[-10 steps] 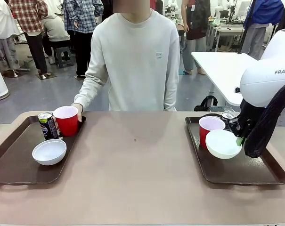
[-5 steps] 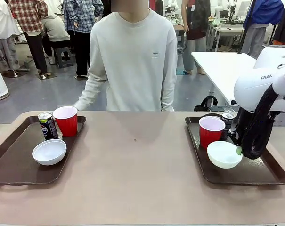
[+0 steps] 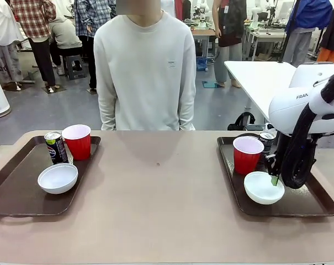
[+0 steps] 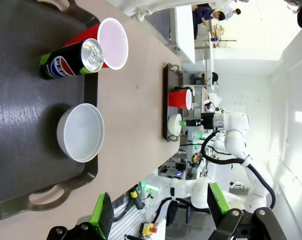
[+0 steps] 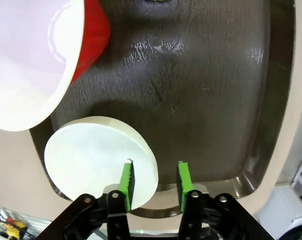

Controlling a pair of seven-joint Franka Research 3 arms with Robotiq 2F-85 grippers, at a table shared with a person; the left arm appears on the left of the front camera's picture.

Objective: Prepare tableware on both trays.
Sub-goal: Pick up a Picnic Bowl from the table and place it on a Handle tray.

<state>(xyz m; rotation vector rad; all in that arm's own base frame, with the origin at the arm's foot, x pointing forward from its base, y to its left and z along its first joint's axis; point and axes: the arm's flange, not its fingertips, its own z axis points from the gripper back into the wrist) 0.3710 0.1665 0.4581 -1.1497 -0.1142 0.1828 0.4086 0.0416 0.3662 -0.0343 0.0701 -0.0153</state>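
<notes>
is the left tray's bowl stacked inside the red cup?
No, the bowl sits on the tray by itself, apart from the red cup.

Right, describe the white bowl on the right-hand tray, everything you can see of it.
The white bowl is small, round, plain and smooth, apparently plastic or ceramic, and looks empty. It sits upright on the right tray, near the front, just in front of the red cup. The right hand straddles its rim: one green finger pad is over the inside, the other outside with a gap, so the jaws look parted rather than clamped.
</notes>
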